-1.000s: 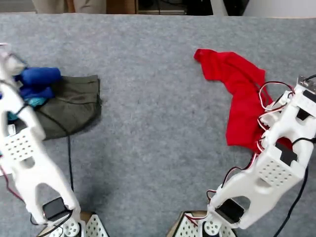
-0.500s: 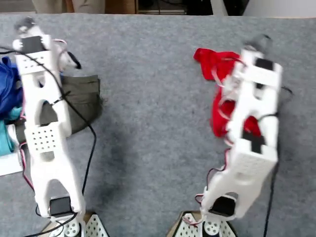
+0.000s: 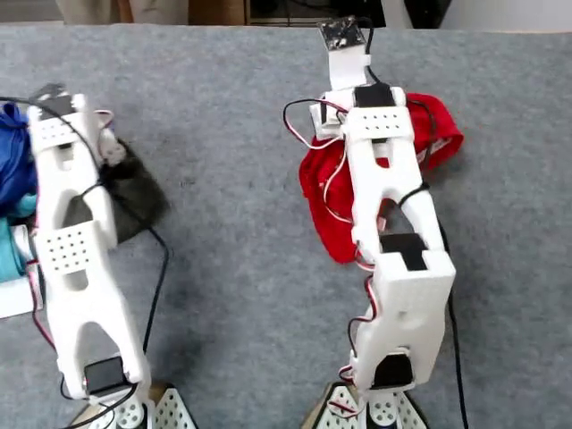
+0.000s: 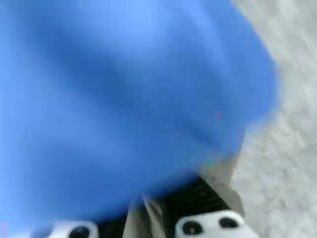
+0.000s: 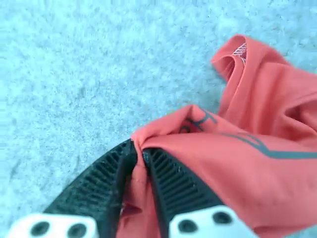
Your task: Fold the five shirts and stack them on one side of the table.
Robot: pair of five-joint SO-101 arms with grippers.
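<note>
My right gripper (image 5: 138,151) is shut on a fold of the red shirt (image 5: 257,124), just above the grey cloth. In the high view the red shirt (image 3: 326,192) lies bunched under the right arm, right of centre. At the far left, my left gripper (image 3: 114,150) is over a corner of the olive shirt (image 3: 138,201), which is crumpled toward it. Pale olive cloth (image 4: 220,173) lies against the ribbed finger (image 4: 195,198). A blue shirt (image 4: 124,99) hangs close in front of the left wrist camera. That blue shirt (image 3: 13,161) sits at the table's left edge.
A teal garment (image 3: 7,250) and a white sheet (image 3: 13,299) lie at the left edge below the blue shirt. The grey table cover (image 3: 232,134) is bare between the two arms and along the far side.
The right arm swung farther out, and the left gripper came down to the table. The right arm took hold of the red shirt and dragged it left into a bunch. The olive shirt's far corner was pulled in toward the left gripper.
</note>
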